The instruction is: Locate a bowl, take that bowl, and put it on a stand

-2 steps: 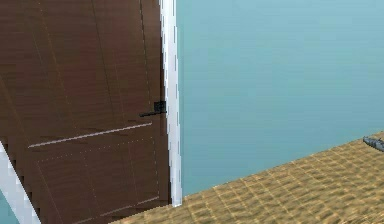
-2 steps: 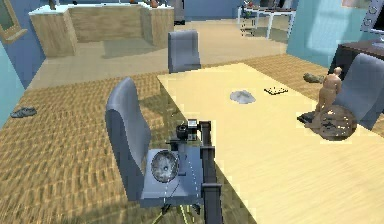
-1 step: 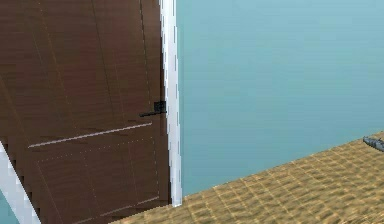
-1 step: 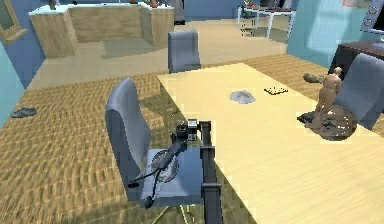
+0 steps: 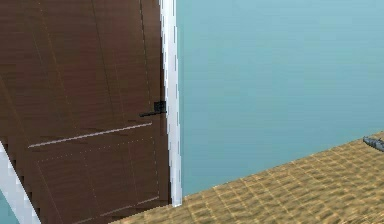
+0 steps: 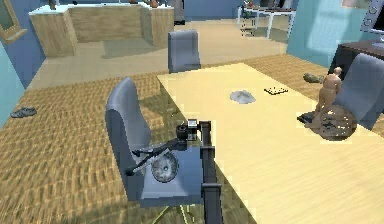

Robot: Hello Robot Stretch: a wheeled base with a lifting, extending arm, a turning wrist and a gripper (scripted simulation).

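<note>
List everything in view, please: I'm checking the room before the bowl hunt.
Door: 1, brown, forward view's left.
Wall: 1, light blue, beside door.
Table: 1, pale yellow, arm side view's middle.
Chairs: 3, grey-blue, at table's left side, right side and far end.
Round thing: 1, grey, on table, perhaps a bowl.
Statue: 1, brown, table's right edge.
Counter: 1, tan, far back.
Arm: 1, dark, bottom edge.
Gripper: 1, dark, seen against a chair; load unclear.

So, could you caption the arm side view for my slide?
Gripper by a grey chair; pale table with a small grey object and brown statue.
</note>
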